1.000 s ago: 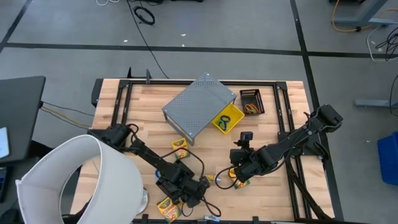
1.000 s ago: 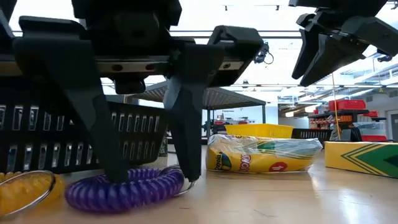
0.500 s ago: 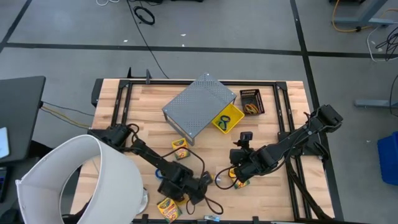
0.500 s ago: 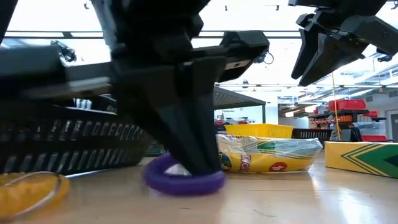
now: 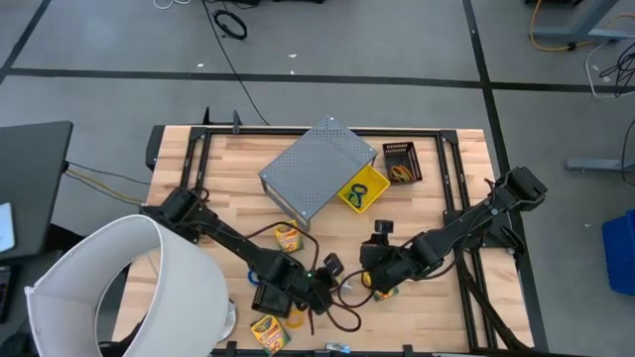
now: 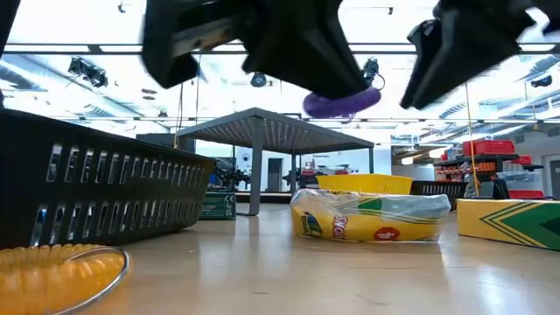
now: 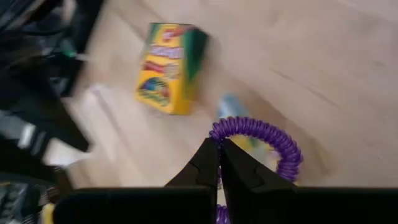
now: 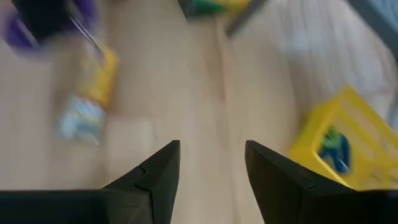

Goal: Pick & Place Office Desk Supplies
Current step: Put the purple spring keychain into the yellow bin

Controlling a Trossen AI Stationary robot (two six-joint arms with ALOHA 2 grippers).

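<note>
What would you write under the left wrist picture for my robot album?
The left tool lifts a purple coiled elastic loop above the wooden table, near a yellow-and-green crayon box.

A yellow-and-green crayon box near a purple coil.

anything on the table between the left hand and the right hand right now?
In the high view, the left hand, shut on the purple coil loop, and the open right hand have only the wrapped crayon packet between them.
</note>
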